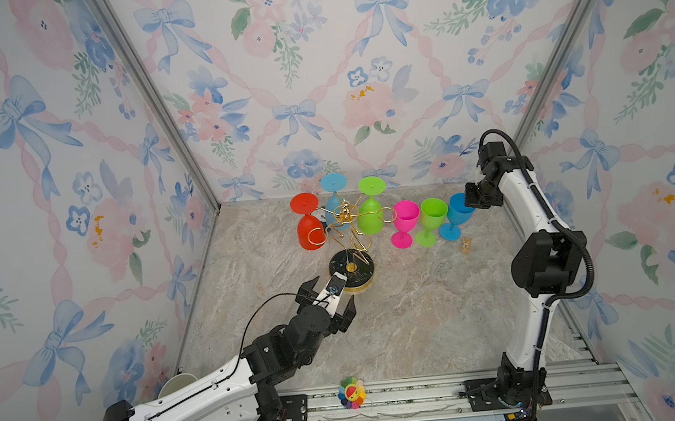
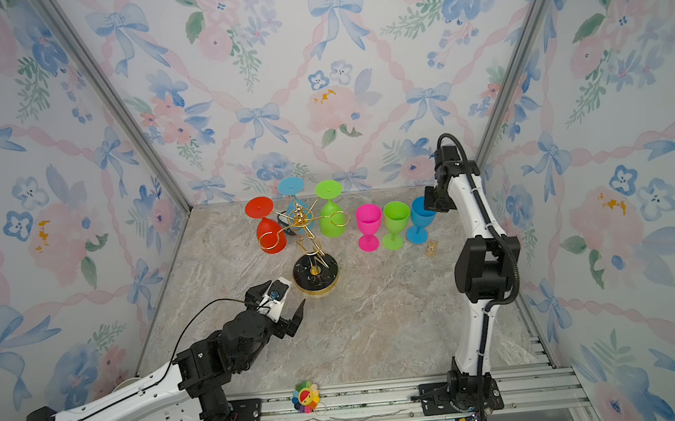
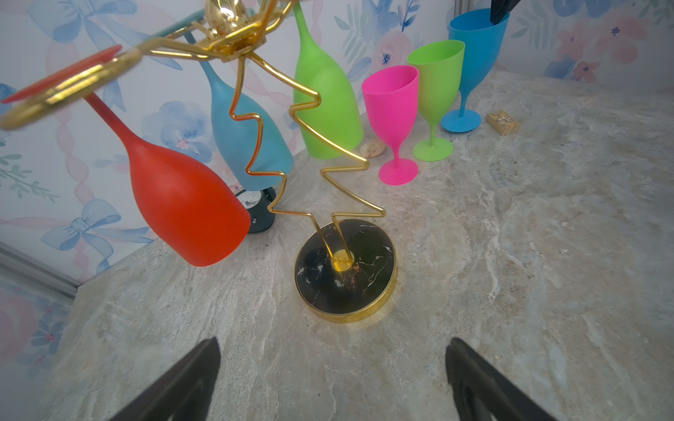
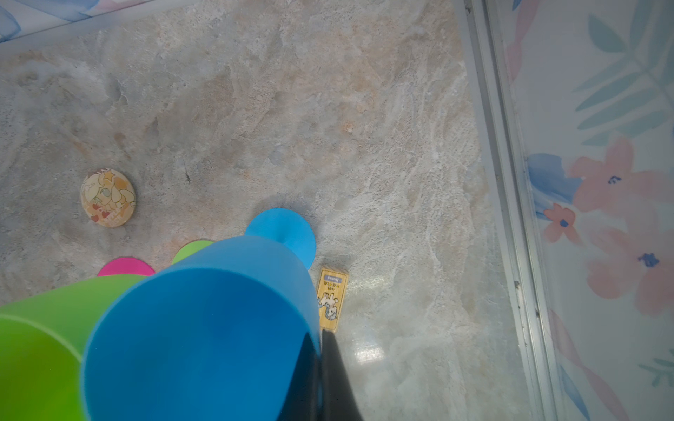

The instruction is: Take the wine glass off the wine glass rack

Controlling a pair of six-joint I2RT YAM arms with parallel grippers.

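The gold wire wine glass rack [image 1: 351,269] [image 2: 315,272] [image 3: 344,277] stands mid-table on its round black base. Three wine glasses hang upside down from it: red [image 1: 308,233] [image 3: 182,207], blue [image 1: 334,212] [image 3: 248,135] and green [image 1: 371,217] [image 3: 324,98]. To the right of the rack, a pink glass [image 1: 405,218], a green glass [image 1: 432,215] and a blue glass [image 1: 455,213] [image 4: 204,328] stand upright in a row. My right gripper [image 1: 468,204] [image 4: 321,333] is shut on the rim of that upright blue glass. My left gripper [image 1: 334,289] [image 3: 333,342] hovers open and empty just in front of the rack's base.
A small wooden block [image 1: 466,245] [image 4: 332,299] lies beside the blue glass's foot. A round badge [image 4: 107,197] and a small dark clock [image 3: 260,207] lie behind the rack. A rainbow flower toy [image 1: 352,392] sits on the front rail. Walls close in on three sides.
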